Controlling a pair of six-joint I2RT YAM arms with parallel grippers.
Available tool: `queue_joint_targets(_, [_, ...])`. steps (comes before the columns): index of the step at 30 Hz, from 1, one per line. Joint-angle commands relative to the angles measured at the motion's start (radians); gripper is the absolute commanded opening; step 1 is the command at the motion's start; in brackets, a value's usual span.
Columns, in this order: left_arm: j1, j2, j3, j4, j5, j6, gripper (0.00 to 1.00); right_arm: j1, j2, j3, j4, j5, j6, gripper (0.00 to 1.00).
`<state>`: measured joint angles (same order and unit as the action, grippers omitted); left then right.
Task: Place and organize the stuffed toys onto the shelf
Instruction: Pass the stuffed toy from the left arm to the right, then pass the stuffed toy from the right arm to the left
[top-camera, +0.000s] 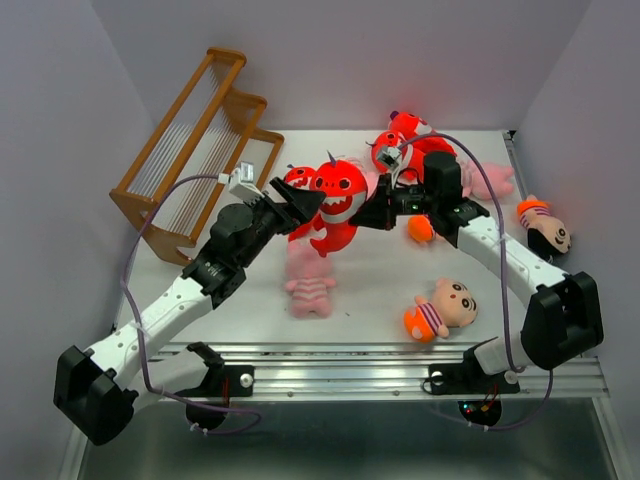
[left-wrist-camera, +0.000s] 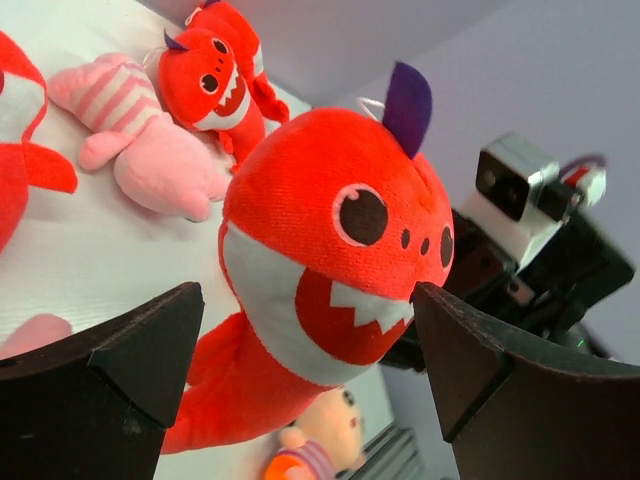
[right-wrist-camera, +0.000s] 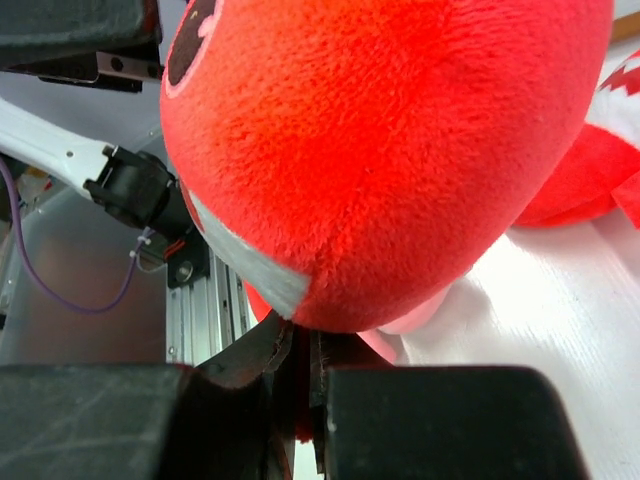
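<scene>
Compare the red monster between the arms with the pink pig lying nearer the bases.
The red monster is bright red with white teeth; the pink pig is pale pink, striped. The monster is held up, pinched by the right gripper; the pig lies flat on the table, untouched. Both are plush, neither on the shelf.

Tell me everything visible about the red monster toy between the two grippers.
The red monster is fuzzy plush: white mouth with jagged teeth, dark pink-rimmed eye, purple horn, red tail. It appears raised off the table, head up. The right gripper pinches a fold of its fabric; the left gripper stands open around it.
</scene>
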<state>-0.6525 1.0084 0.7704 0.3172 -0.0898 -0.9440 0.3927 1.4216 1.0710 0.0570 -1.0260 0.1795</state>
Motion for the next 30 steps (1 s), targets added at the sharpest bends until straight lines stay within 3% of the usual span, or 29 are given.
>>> queue_joint_targets(1, [0.013,-0.027,0.015,-0.036,0.214,0.359,0.97,-0.005,-0.019,0.075,-0.144,-0.029,-0.133,0.01])
queue_joint_targets(9, [0.013,-0.131,-0.052,-0.102,0.39,0.646,0.97,-0.025,-0.018,0.15,-0.223,0.001,-0.132,0.01])
queue_joint_targets(19, [0.001,-0.176,-0.191,0.054,0.481,0.623,0.92,-0.063,0.06,0.248,-0.214,-0.06,0.041,0.01])
queue_joint_targets(23, [-0.006,-0.13,-0.184,0.111,0.452,0.607,0.88,-0.063,0.094,0.219,-0.076,-0.118,0.184,0.01])
queue_joint_targets(30, [-0.016,-0.067,-0.154,0.163,0.386,0.616,0.87,-0.063,0.108,0.19,-0.003,-0.151,0.233,0.01])
